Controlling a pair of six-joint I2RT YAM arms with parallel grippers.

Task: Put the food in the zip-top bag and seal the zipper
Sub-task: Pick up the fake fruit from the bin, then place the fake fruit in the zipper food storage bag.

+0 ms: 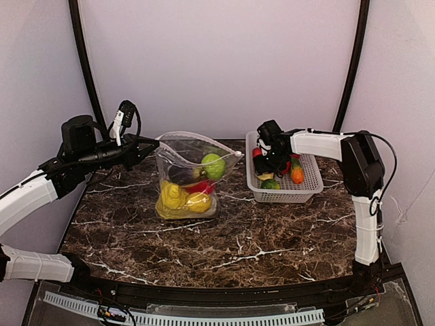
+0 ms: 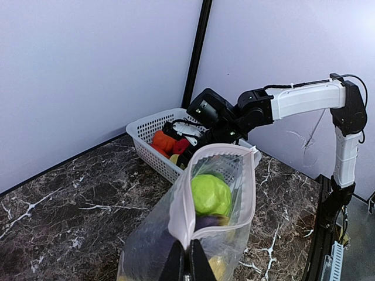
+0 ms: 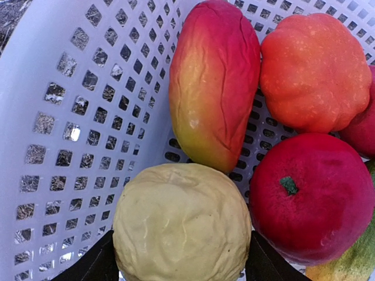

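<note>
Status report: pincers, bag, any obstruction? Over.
Left pincer shut on zip-top bag rim, mouth open. Right pincer in basket, astride pale yellow food, grip unconfirmed. Nothing blocking the mouth.

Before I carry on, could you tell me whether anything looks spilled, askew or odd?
Nothing stands out. The zip-top bag stands upright, food inside, rim pinched by the left gripper. The rest sits in the basket, the right gripper straddling a pale yellow piece; nothing is spilled.

Bright, even, diffuse light; soft shadows on the worktop, faint sheen on the bag. Overhead view slightly grainy; wrist views sharp.
</note>
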